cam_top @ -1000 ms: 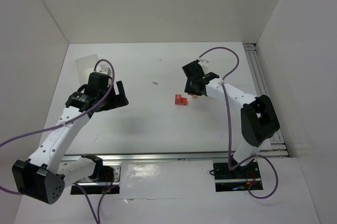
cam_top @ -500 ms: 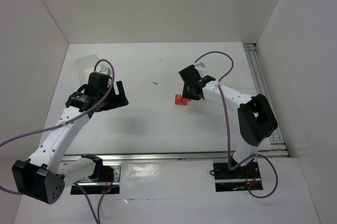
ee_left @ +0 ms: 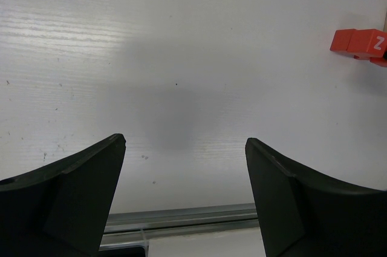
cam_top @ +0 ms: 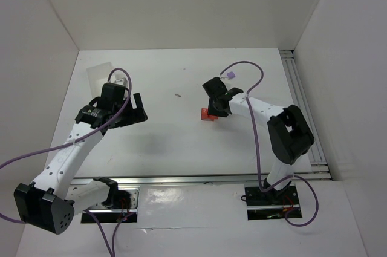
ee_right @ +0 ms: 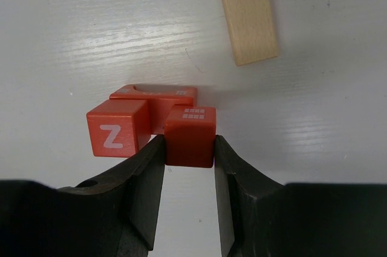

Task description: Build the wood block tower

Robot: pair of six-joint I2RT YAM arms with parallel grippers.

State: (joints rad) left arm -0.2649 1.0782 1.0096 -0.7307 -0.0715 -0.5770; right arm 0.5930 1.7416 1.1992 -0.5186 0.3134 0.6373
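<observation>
My right gripper is shut on a red-orange cube with a white grid mark. The cube is pressed against a flat red-orange block, beside a red-orange cube marked Z. A pale tan block lies flat just beyond them. In the top view the red-orange group sits mid-table under my right gripper, and a lilac cube lies behind the arm. My left gripper is open and empty over bare table, well left of the group.
A translucent white plastic box lies at the back left. A tiny dark speck lies on the table between the arms. White walls enclose the table, and a metal rail runs along its near edge.
My right gripper has moved left and down onto the red-orange group. The lilac cube behind it has come into sight. My left arm has not moved.
</observation>
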